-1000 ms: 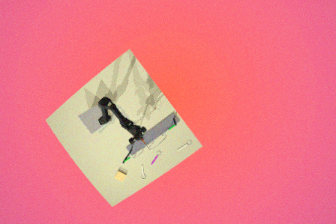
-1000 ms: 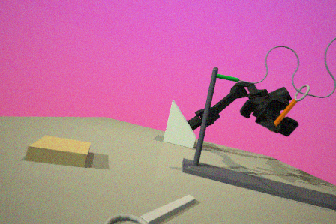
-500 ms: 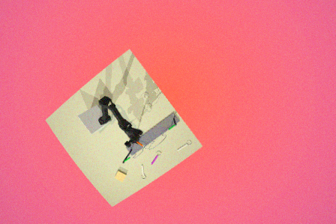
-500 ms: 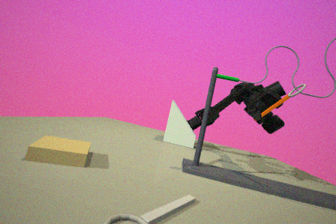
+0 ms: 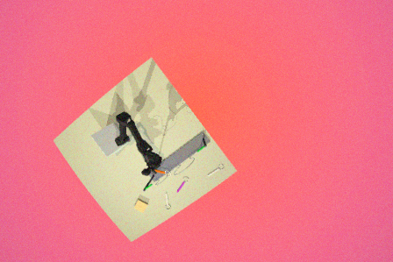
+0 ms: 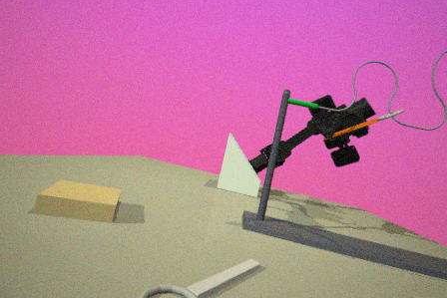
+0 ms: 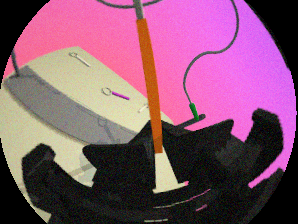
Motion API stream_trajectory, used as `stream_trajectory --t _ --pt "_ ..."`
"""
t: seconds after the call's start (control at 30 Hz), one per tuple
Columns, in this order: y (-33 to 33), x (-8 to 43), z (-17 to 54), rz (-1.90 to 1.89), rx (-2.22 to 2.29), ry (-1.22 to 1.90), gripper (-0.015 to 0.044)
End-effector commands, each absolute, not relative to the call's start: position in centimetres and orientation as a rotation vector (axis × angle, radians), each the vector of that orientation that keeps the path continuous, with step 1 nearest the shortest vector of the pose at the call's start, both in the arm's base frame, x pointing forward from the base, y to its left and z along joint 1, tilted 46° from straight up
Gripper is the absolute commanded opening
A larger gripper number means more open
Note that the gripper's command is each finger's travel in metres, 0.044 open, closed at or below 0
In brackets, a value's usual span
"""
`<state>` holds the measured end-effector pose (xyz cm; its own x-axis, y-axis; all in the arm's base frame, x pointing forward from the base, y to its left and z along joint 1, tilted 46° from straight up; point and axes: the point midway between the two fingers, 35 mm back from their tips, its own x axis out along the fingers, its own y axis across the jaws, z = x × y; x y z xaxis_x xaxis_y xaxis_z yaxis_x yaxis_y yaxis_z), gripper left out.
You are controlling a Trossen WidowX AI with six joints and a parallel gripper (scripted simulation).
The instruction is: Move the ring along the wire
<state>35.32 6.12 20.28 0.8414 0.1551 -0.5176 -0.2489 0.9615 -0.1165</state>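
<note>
The orange handle [image 5: 160,172] [image 6: 351,129] [image 7: 150,75] is held at its lower end in my gripper [image 6: 330,138] [image 7: 153,122], which is shut on it. The pale ring [image 6: 396,113] is seen nearly edge-on at the grey wire [image 6: 397,85], at the foot of its first hump; whether they touch cannot be told. In the wrist view the ring is mostly cut off at the top edge. One green part [image 5: 148,186] [image 6: 303,104] [image 7: 194,111] sits at the near post [image 6: 274,162]. The other green part [image 5: 201,148] is by the far post [image 5: 204,142].
The posts stand on a long grey base [image 5: 182,156] [image 6: 349,244] [image 7: 55,110]. A tan block [image 5: 141,204] [image 6: 77,199] lies to the left of the near post. A purple-handled ring [image 5: 181,186] [image 7: 120,95] and pale-handled rings lie on the table. A white wedge [image 6: 236,169] stands behind the near post.
</note>
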Motion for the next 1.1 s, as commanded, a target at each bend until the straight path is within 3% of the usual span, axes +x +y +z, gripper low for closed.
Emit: stream_trajectory --t 0.0,1.07 --pt "4.5 35.6 21.0 0.181 -0.285 0.520 -0.0150" --pt "-3.2 36.8 26.6 0.001 -0.912 0.480 -0.0150"
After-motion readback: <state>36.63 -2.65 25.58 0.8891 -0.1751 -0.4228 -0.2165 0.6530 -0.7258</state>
